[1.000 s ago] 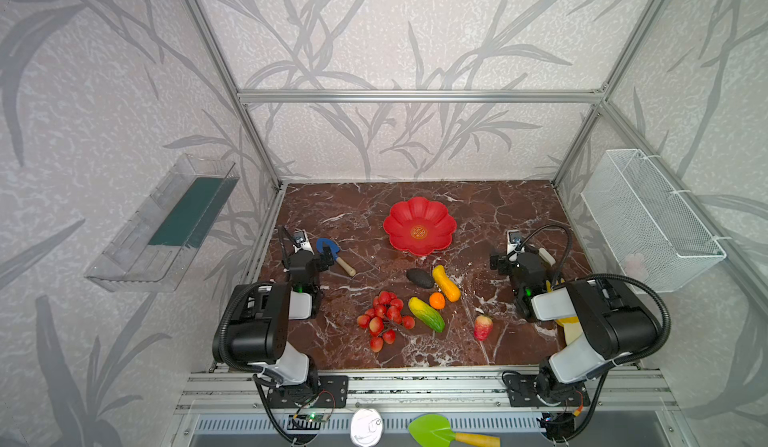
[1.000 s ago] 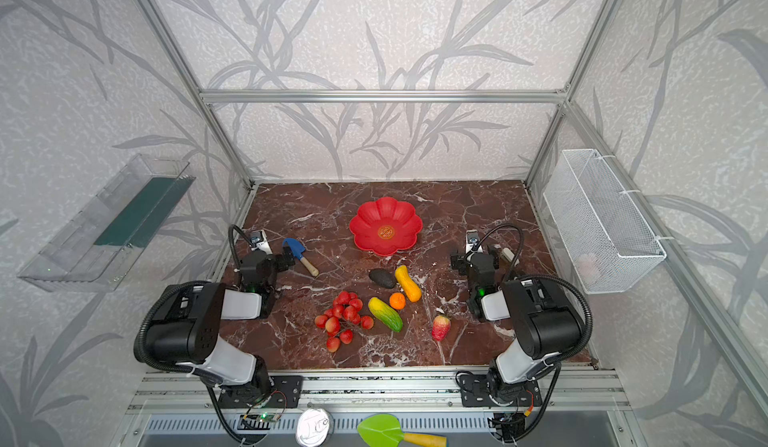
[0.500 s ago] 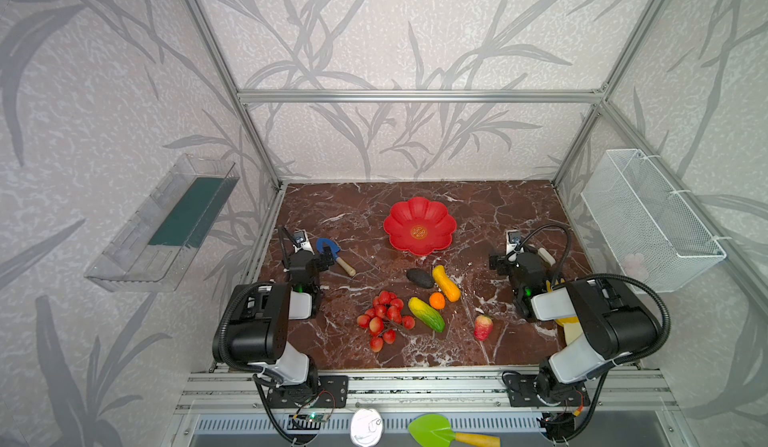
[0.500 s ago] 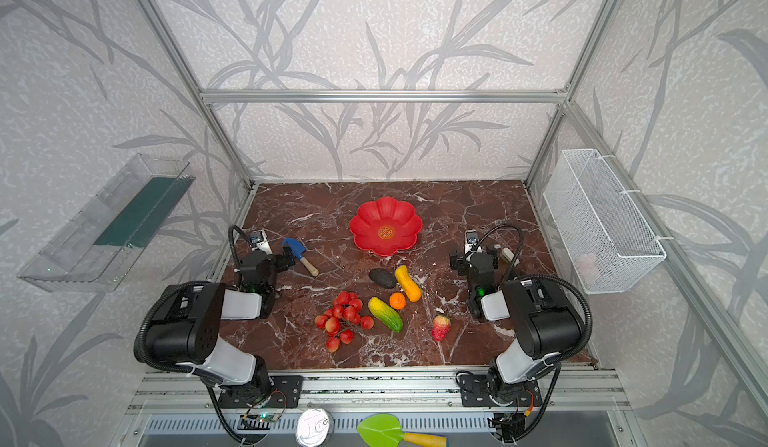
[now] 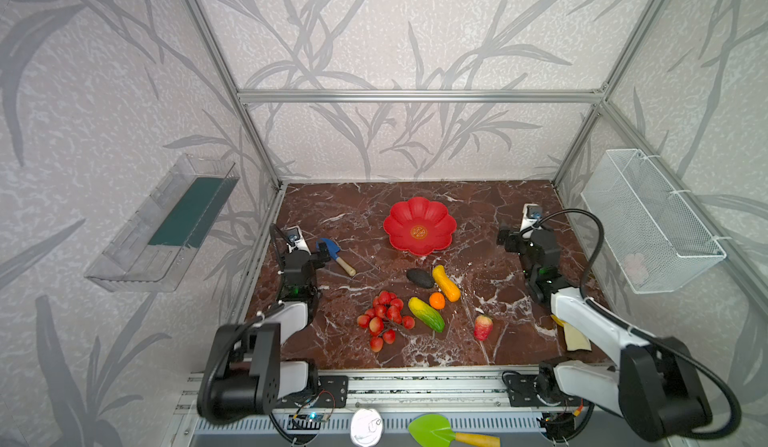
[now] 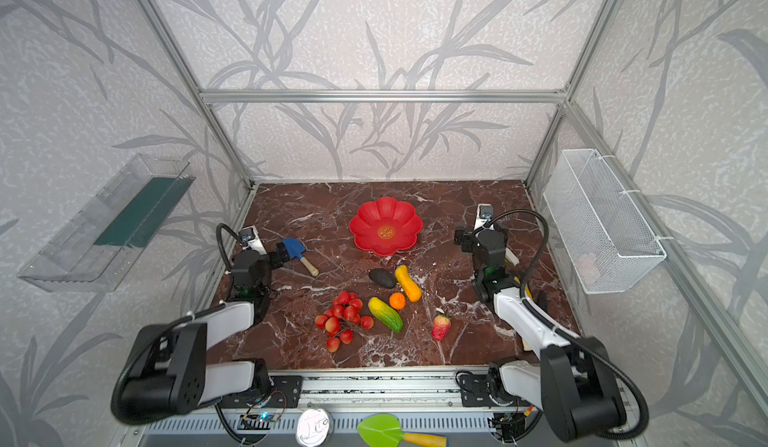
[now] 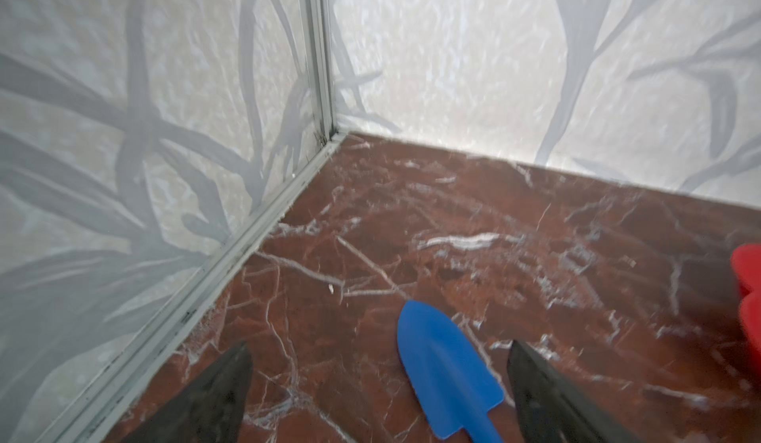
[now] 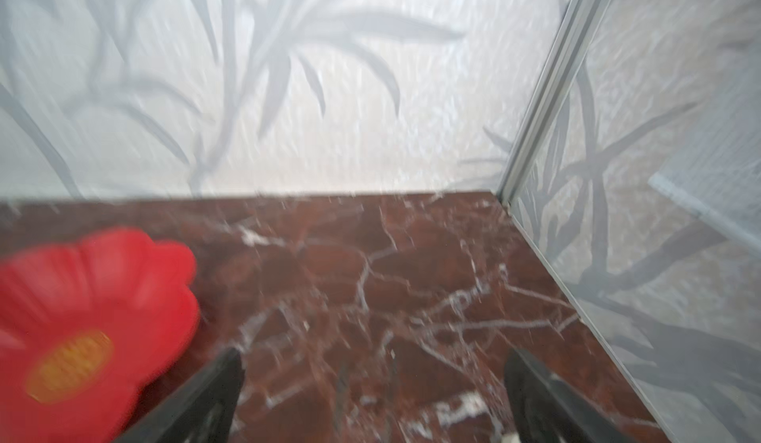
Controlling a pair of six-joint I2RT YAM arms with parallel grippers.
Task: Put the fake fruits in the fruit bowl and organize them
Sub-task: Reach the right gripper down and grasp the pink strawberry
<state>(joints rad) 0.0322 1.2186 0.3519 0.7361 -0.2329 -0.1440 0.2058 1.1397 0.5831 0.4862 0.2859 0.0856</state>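
Red and empty, the fruit bowl (image 5: 398, 221) sits mid-rear on the worktop (image 5: 332, 341), fake fruits (image 5: 426, 315) loose before it; left gripper (image 7: 379, 350) and right gripper (image 8: 374, 352) gape wide, unladen, so centre yours over one piece before closing.

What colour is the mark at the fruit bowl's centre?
Gold mark on the red fruit bowl; clearest in a top view.

Leaf-patterned pale walls (image 5: 415, 29) in aluminium framing (image 5: 415, 96) enclose a red-brown marble floor (image 5: 332, 206).
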